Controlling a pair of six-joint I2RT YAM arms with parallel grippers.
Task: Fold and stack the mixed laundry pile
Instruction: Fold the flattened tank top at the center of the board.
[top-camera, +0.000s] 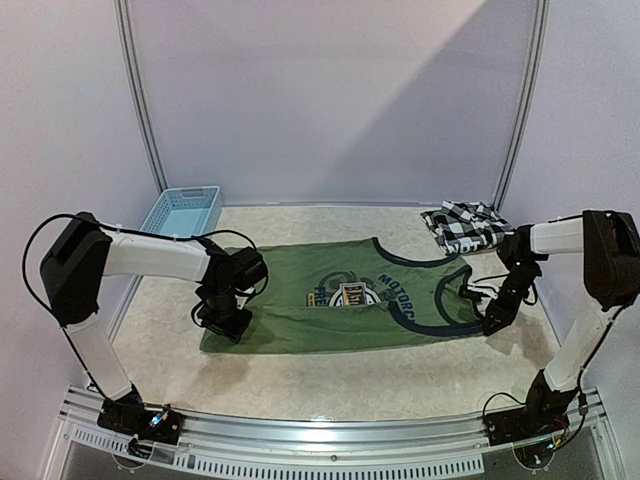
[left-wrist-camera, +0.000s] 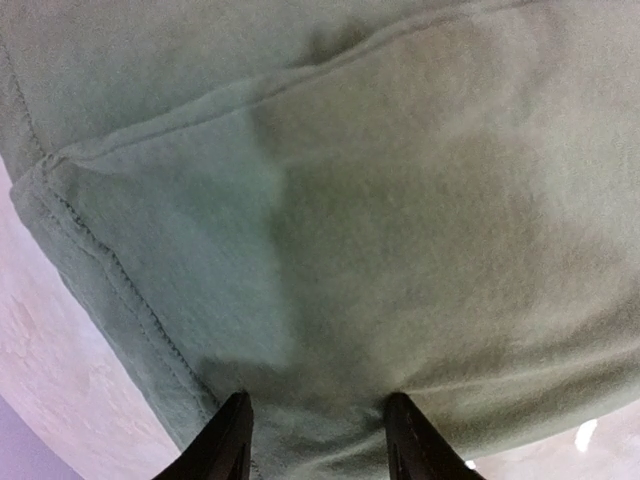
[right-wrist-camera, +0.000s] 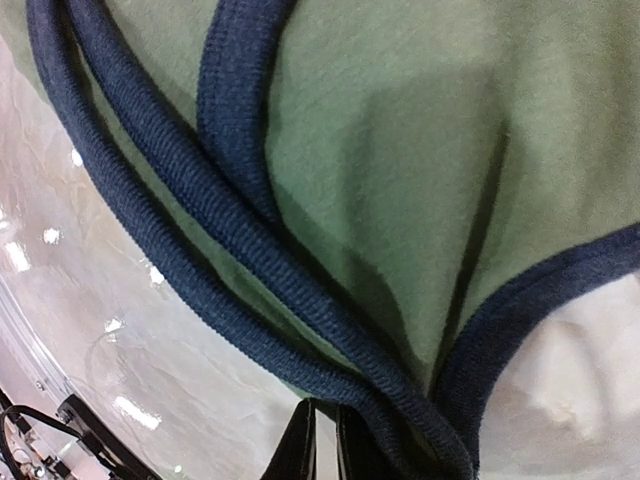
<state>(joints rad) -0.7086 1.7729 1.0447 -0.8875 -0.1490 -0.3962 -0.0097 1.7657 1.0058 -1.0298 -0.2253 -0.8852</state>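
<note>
Your left hand (left-wrist-camera: 318, 405) sits on the green shirt (top-camera: 330, 295), fingers half apart over the hem, gripping nothing I can see. Your right hand (right-wrist-camera: 322, 420) is nearly shut, pinching the blue-edged shoulder strap. The shirt lies on the table (top-camera: 330, 375) with its near side folded over, so I think you are on its first fold. Next, close the left hand on the hem, then lift both ends together. Only the top view shows the checked shirt (top-camera: 465, 226) at the far right.
</note>
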